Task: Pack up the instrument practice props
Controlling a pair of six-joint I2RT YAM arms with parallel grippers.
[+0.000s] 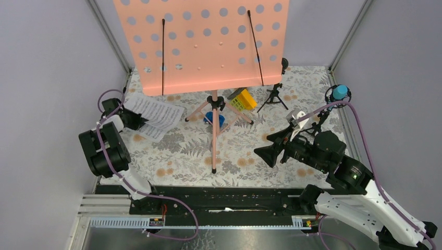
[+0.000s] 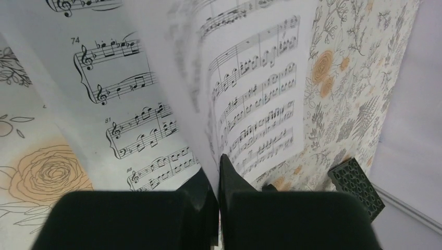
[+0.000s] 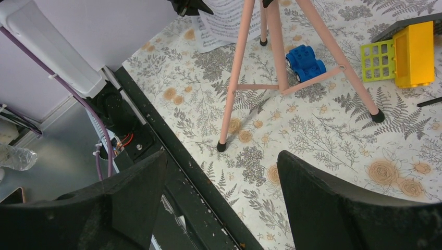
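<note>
Left wrist view: the left fingers (image 2: 233, 183) pinch the pages (image 2: 255, 88) by an edge; lift slowly so no sheet slips. The right fingers (image 3: 344, 208) hang spread, empty.

I'm looking down on a floral-print surface (image 1: 182, 151). The pink music stand (image 1: 200, 41) has its tripod feet planted mid-surface, with a blue toy car (image 3: 305, 61) between the legs. A yellow-green toy block (image 1: 245, 99) sits just right of the legs, and the black mic (image 1: 274, 95) stands on its small tripod beyond that. The blue mic (image 1: 340, 92) stands at the right edge and the sheet-music pages (image 1: 156, 114) lie at the left edge.
</note>
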